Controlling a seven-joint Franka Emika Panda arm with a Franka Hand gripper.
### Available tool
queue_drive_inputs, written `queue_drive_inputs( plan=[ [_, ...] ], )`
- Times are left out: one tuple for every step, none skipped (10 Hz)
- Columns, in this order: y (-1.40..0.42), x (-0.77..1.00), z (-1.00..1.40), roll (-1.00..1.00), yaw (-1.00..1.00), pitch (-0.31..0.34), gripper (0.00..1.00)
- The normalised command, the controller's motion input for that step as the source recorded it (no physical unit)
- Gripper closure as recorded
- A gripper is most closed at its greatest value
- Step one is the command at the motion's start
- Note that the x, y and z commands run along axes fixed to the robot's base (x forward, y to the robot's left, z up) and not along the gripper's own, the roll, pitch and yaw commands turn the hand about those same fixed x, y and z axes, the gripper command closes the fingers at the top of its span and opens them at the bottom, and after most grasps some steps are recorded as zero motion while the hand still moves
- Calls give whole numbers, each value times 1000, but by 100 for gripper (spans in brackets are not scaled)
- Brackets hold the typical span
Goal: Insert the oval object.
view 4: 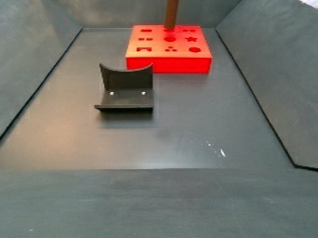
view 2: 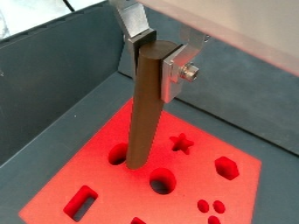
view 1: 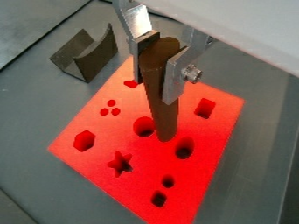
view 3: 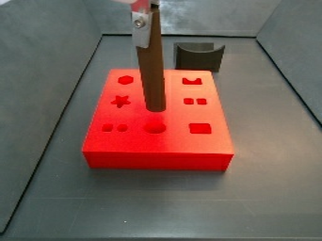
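My gripper (view 1: pixel 160 70) is shut on the top of the oval object (view 1: pixel 160 96), a long smooth brown peg that hangs upright. The grip also shows in a wrist view (view 2: pixel 158 61), where the peg (view 2: pixel 142 114) reaches down to the red block (view 2: pixel 105 184). The red block (view 3: pixel 157 155) has several shaped holes. In a side view the peg (view 3: pixel 150 71) stands over the block's middle, its lower end just behind a round hole (view 3: pixel 154 125). I cannot tell whether the tip touches the block. In a side view only the peg (view 4: pixel 170 11) shows above the block (view 4: pixel 174 63).
The fixture (view 4: pixel 125 88), a dark curved bracket on a base plate, stands on the grey floor apart from the block; it also shows in a side view (view 3: pixel 198 55) and in a wrist view (view 1: pixel 84 54). Grey walls ring the floor.
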Motion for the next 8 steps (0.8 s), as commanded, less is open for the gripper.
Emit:
queue_drive_inputs(
  plan=[
    [0,29,0,0,0,0,100],
    [-291,160,0,0,0,46,100],
    [-494,351,-71,34,120,79,100],
    [-337,114,-49,4,154,17,100],
    [-83,0,0,0,0,0,100],
    [-180,0,-89,29,37,0,100],
    [-17,-69,-146,0,163,0,100],
    [-23,-74,-180,0,377,-4,100]
  ],
)
